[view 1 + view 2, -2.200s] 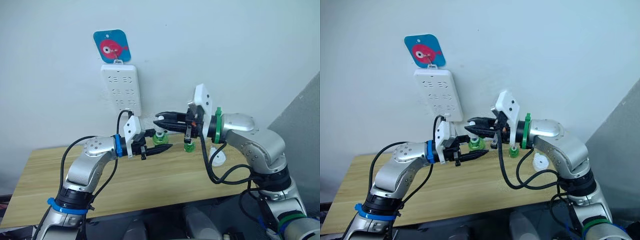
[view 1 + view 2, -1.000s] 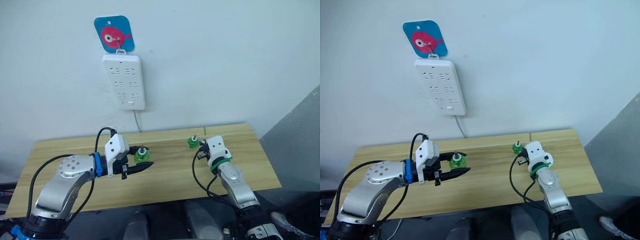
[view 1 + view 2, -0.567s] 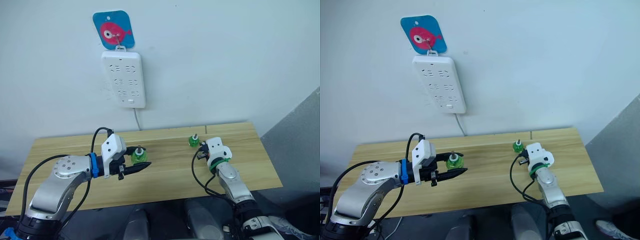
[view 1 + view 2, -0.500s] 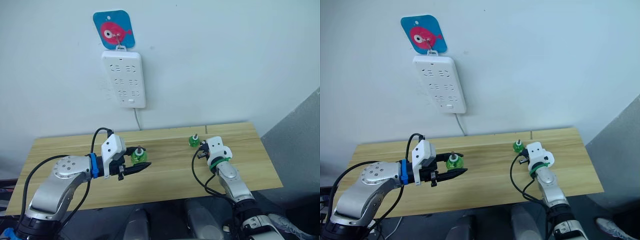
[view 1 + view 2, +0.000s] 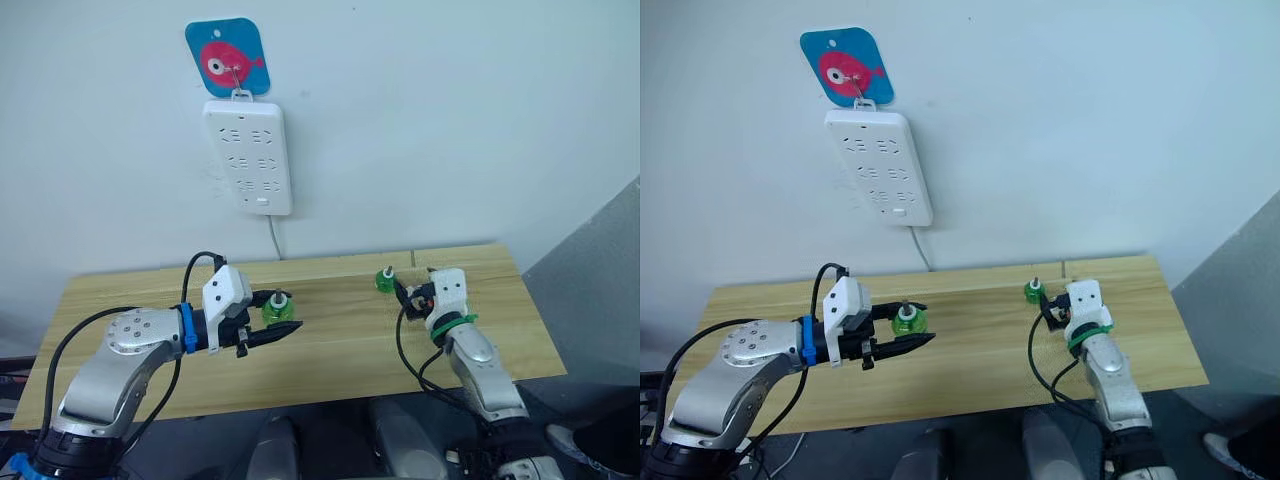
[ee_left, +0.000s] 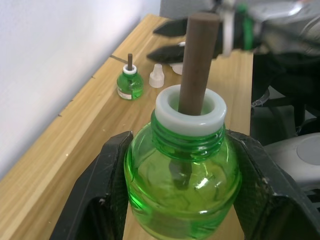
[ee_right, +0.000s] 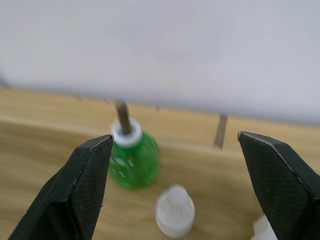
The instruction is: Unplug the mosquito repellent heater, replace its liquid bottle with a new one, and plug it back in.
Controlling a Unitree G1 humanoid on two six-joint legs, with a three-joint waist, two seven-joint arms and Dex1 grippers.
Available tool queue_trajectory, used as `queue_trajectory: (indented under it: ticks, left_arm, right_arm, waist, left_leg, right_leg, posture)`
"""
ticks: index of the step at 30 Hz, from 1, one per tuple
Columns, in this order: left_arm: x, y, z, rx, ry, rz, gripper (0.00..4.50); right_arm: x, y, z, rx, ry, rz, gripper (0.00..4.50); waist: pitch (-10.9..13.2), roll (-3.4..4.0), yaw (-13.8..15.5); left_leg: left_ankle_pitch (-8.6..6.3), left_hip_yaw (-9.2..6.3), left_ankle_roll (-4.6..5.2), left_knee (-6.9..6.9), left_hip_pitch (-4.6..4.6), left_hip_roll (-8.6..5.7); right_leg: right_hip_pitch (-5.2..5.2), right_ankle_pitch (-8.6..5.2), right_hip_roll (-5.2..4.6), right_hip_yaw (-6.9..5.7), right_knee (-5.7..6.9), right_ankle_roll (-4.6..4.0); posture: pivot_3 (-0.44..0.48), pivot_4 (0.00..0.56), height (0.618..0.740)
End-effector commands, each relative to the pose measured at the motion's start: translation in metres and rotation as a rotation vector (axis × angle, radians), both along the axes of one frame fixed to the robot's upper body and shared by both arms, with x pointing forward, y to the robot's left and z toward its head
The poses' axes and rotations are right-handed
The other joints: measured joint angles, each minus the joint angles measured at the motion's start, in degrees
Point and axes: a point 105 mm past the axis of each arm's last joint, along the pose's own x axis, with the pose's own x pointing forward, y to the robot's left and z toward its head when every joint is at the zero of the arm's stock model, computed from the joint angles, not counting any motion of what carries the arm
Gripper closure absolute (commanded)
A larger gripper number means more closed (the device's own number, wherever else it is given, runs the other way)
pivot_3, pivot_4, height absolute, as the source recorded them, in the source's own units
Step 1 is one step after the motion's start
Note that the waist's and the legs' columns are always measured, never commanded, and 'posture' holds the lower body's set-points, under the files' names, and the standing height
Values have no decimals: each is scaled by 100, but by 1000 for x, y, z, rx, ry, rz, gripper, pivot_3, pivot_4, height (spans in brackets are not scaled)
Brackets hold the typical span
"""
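- Clearly no writing I can read on either bottle.
- My left gripper (image 6: 180,200) pinches a green bottle (image 6: 182,175), wick up.
- My right gripper (image 7: 175,195), spread wide, faces another bottle (image 7: 132,157) and a white cap (image 7: 175,215) on the worktop (image 5: 340,350).

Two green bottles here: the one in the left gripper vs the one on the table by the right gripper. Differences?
The bottle in the left gripper is clamped between the left gripper's fingers; the bottle on the table stands free, framed by the open right gripper with nothing touching it. A loose white cap lies beside the table bottle, none by the gripped one. Shared: green translucent body, white collar, dark wick, no cap on.
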Motion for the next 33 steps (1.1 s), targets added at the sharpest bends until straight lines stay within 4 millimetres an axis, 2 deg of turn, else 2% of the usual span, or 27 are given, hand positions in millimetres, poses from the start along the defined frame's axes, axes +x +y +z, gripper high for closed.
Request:
queue_trajectory:
  ticks: [1,3,7,11,17,22,33]
  left_arm:
    - [2,-1,7,-10,-43,-21,2191]
    - [2,-3,7,-17,-36,-45,2191]
    - [-4,-15,12,-38,-13,-153,2191]
    - [1,-22,18,-41,-28,-206,2191]
    - [5,-35,25,-48,-65,-263,2191]
    - [4,-41,25,-64,-71,-283,2191]
    - [1,-47,27,-90,-78,-293,2191]
  right_arm:
    - [-11,-4,58,2,-131,86,262]
    - [-18,4,73,-32,-132,191,262]
    - [-42,38,100,-104,-86,535,262]
    - [-65,62,110,-171,9,823,262]
    - [-82,94,125,-132,73,1084,262]
    - [-84,120,126,-87,64,1165,262]
    - [-77,137,111,-88,71,1196,262]
  waist:
    - [0,0,-1]
    - [-1,-1,-5]
    - [-2,0,-27]
    - [-9,-6,-23]
    - [-23,-14,-40]
    - [-37,-20,-58]
    - [-85,-36,-47]
  left_leg:
    - [0,1,0,1,0,0]
    - [0,2,0,1,-1,0]
    - [0,6,0,-1,-2,0]
    - [0,-4,1,1,-7,1]
    - [0,-6,1,1,-16,0]
    - [0,-14,1,0,-19,1]
    - [1,-17,0,6,-22,0]
  right_leg:
    - [0,0,-1,1,-3,0]
    - [1,0,0,1,-7,1]
    - [0,1,1,1,-10,1]
    - [2,1,1,-10,-17,2]
    - [4,6,-2,-16,-36,7]
    - [3,10,-3,-23,-41,3]
    - [4,20,-7,-29,-43,-1]
  posture:
    - [-130,219,740]
    - [-149,203,740]
    - [-168,180,740]
    - [-175,155,740]
    - [-176,134,740]
    - [-167,125,740]
    - [-151,118,740]
